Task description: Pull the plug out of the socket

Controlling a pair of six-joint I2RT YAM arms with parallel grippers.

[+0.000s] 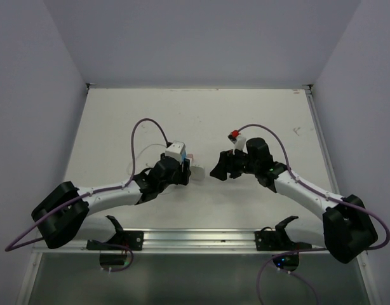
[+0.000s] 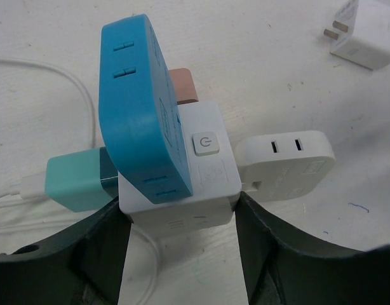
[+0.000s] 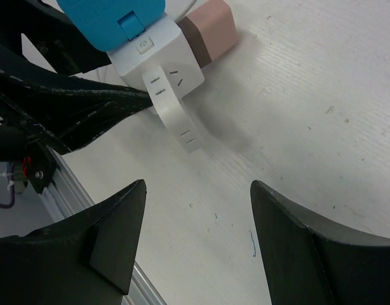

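Note:
The socket [image 2: 208, 171], a white cube with a power button, sits between my left gripper's [image 2: 179, 213] fingers, which press on its two sides. A blue plug [image 2: 141, 108] stands in its top face, a teal plug [image 2: 77, 181] in its left, a pink plug [image 2: 183, 86] behind, and a flat white plug [image 2: 287, 165] in its right. In the top view the socket [image 1: 176, 152] is at mid-table in the left gripper [image 1: 176, 166]. My right gripper [image 1: 215, 170] is open and empty, just right of it. In the right wrist view the gripper [image 3: 198, 187] faces the flat white plug [image 3: 176, 105] on the socket [image 3: 154, 54].
A loose white plug [image 2: 366, 38] with bare prongs lies on the table beyond the socket. A thin white cable [image 2: 80, 95] curls from the teal plug to the left. The rail [image 1: 195, 238] runs along the near edge, and walls stand on three sides.

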